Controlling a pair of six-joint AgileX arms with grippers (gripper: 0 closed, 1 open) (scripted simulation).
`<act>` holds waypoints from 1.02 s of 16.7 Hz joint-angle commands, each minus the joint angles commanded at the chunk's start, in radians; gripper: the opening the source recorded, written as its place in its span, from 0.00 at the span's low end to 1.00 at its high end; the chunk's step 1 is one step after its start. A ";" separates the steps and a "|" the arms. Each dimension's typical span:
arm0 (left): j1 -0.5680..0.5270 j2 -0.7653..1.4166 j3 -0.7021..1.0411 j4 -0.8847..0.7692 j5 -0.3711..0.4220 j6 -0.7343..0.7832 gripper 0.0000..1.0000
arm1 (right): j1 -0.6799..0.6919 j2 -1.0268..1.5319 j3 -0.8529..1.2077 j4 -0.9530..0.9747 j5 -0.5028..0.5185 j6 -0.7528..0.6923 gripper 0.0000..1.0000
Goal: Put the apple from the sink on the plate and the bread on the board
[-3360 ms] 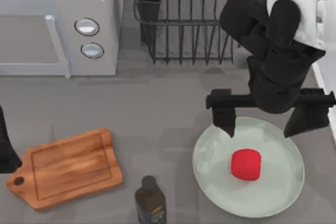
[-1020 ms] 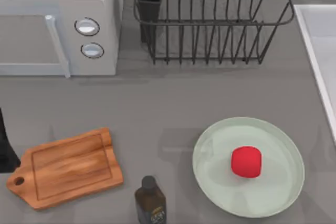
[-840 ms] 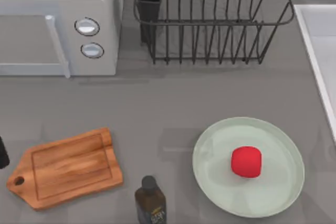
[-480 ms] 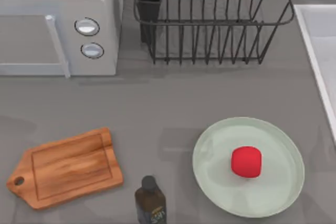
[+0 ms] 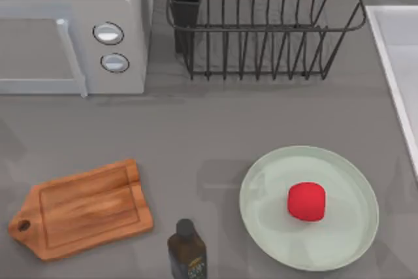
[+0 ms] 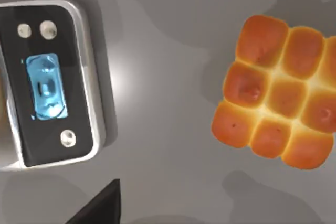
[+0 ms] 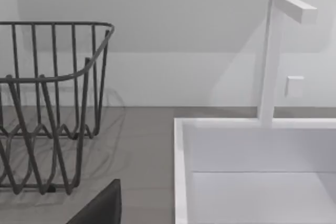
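Note:
The red apple (image 5: pixel 306 202) lies near the middle of the mint-green plate (image 5: pixel 346 240) at the front right of the table. The wooden board (image 5: pixel 85 208) lies bare at the front left, handle toward the left edge. The golden-brown bread (image 6: pixel 281 114) rests on grey counter in the left wrist view, off to the right side and apart from a dark corner of my left gripper (image 6: pixel 100 208). The white sink (image 7: pixel 181 171) fills the lower right of the right wrist view, with a dark corner of my right gripper (image 7: pixel 102 205) before it. The sink's rim (image 5: pixel 392 63) runs down the right edge.
A grey microwave (image 5: pixel 72 31) stands at the back left and a black wire dish rack (image 5: pixel 261 24) at the back middle. A dark bottle (image 5: pixel 187 249) stands between board and plate. A black device with a blue screen (image 6: pixel 50 85) lies beside the bread. A white tap (image 7: pixel 273 51) rises behind the sink.
The right arm, open above the plate 3.4 s ago, has left the top view. The dark left arm at the left edge has also slid out of view. Apple unmoved.

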 joint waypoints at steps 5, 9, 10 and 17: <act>-0.040 0.247 0.173 -0.153 -0.004 0.179 1.00 | 0.000 0.000 0.000 0.000 0.000 0.000 1.00; -0.049 0.273 0.194 -0.171 -0.004 0.195 1.00 | 0.000 0.000 0.000 0.000 0.000 0.000 1.00; -0.049 0.273 0.194 -0.171 -0.004 0.195 1.00 | 0.000 0.000 0.000 0.000 0.000 0.000 1.00; -0.047 0.347 0.110 -0.005 -0.004 0.198 1.00 | 0.000 0.000 0.000 0.000 0.000 0.000 1.00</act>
